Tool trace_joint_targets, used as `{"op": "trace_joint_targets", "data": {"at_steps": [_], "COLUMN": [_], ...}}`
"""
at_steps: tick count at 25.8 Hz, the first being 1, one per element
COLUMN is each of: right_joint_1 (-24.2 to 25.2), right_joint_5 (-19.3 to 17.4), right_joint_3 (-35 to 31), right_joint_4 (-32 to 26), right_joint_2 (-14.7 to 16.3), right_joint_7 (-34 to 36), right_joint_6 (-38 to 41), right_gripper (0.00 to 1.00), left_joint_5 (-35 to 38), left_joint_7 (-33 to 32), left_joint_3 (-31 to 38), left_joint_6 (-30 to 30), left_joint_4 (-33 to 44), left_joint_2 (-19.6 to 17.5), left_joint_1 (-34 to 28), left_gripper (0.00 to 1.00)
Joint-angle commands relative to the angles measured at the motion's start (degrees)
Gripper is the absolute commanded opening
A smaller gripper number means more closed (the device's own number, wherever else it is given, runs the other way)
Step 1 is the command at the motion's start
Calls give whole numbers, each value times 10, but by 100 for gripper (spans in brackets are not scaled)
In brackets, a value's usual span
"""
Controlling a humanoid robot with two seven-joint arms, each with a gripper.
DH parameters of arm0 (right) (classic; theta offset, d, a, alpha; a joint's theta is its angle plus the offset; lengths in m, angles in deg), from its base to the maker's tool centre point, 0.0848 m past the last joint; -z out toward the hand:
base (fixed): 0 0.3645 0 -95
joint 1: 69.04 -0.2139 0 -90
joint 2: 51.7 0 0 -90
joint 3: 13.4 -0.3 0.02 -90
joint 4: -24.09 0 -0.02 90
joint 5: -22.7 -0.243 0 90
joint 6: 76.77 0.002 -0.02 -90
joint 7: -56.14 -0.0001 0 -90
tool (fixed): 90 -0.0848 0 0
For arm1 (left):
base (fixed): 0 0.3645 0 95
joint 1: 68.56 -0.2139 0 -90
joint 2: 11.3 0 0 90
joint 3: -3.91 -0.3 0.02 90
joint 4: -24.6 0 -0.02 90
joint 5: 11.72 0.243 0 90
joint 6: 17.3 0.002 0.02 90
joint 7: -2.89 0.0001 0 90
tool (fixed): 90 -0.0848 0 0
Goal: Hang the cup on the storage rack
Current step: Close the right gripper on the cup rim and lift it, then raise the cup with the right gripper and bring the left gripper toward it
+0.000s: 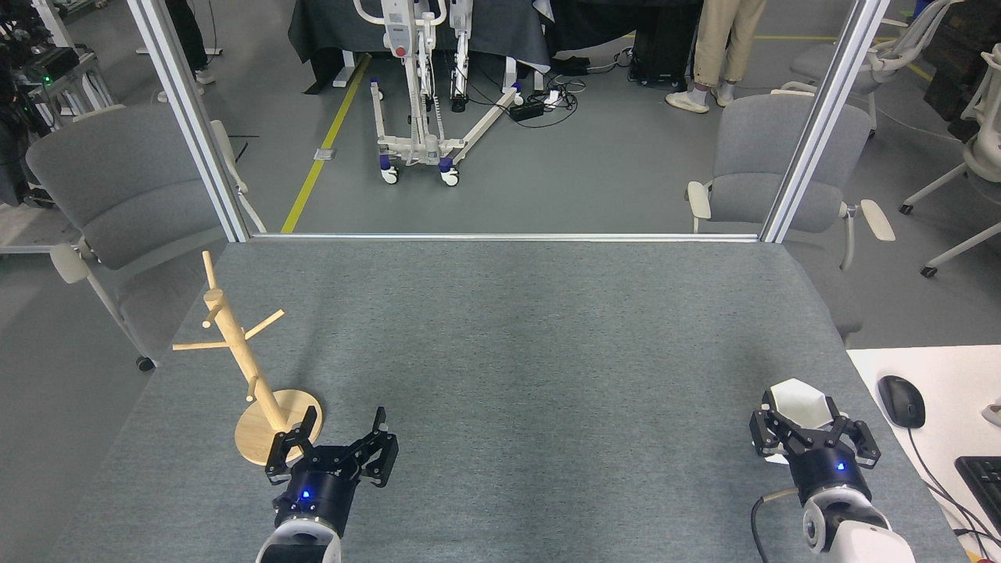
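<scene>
- Cup [798, 404]: a matte white, faceted cup with an angular rim is seen at the near right of the grey table [516, 344], mouth upward, between the fingers of the right hand [813, 432].
- The cup is gripped; the right hand's dark fingers are set close against both of its sides.
- Left hand [342, 444]: it is held low over the near left of the table with its fingers spread apart and nothing between them.
- Storage rack [249, 367]: a pale wooden mug tree is stood on its round disc base at the left of the table, just beyond the left hand, with every peg bare.
- Cup and rack are placed well apart, at opposite sides of the table.
- A computer mouse [901, 400] is seen on a white surface beside the table's right edge.
</scene>
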Motion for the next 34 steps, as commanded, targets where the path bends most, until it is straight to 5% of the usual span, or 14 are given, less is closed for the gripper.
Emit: {"op": "trace_joint_targets", "data": {"at_steps": [1, 7, 20, 29, 34], "right_joint_1": [-13, -42, -51, -52, -62], "right_joint_5": [-5, -6, -57, -86, -123], "right_joint_3": [35, 83, 285, 309, 308], "right_joint_4": [-50, -146, -338, -496, -521], "right_joint_2": [-9, -32, -54, -45, -45], "right_joint_7": [-85, -211, -309, -487, -514], "right_joint_6": [-94, -228, -476, -456, -397], "right_gripper": [3, 2, 0, 0, 0], "left_joint_5": [1, 1, 2, 12, 80], "left_joint_7": [2, 3, 5, 6, -1], "left_joint_3": [0, -3, -5, -107, -198], "left_joint_6": [0, 0, -1, -6, 0], "left_joint_4": [4, 22, 37, 72, 64], "left_joint_2": [1, 2, -5, -5, 6], "left_joint_1": [1, -1, 3, 14, 63], "left_gripper": [100, 100, 100, 100, 99]}}
